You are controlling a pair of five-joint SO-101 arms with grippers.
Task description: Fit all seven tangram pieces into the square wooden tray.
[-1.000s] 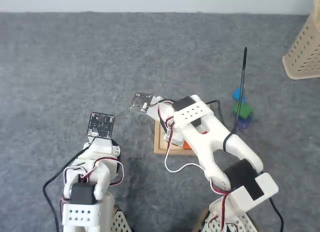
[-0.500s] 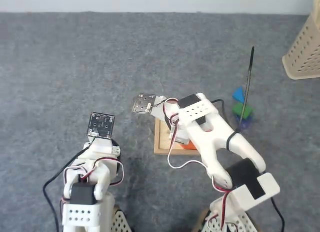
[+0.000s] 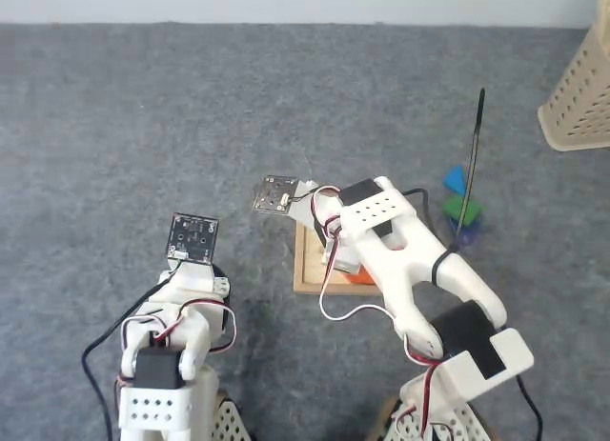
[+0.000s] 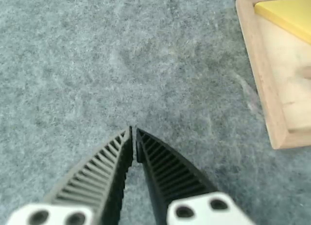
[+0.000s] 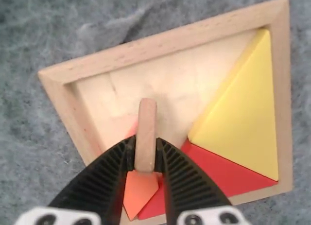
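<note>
Grey felt-like carpet covers the table, and a square wooden tray (image 5: 165,40) lies on it in front of the right arm (image 3: 381,227).

The right gripper (image 5: 145,140) hangs over the tray's inside, its two black ribbed fingers (image 5: 116,162) pinched on a thin pale tan wooden piece (image 5: 146,128). This piece is seen edge-on, standing upright over the tray's bare floor. An orange shape (image 5: 141,193) shows just below it between the fingers; whether it belongs to the same piece cannot be told.

A large yellow triangle (image 5: 243,113) lies flat in one corner of the tray, with a red triangle (image 5: 223,174) touching a short side of it along the rim.

The left gripper (image 4: 133,131) is over bare carpet near a tray corner (image 4: 257,74). Its fingers are pressed almost together with only a sliver of gap, holding nothing.

Well apart from the tray, on the right arm's outer side, a blue piece (image 3: 456,181), a green piece (image 3: 461,210) and a purple piece (image 3: 467,233) sit close together on the carpet. A thin black rod (image 3: 474,146) crosses in front of them. A beige slotted basket (image 3: 581,89) stands at the table's far edge.
</note>
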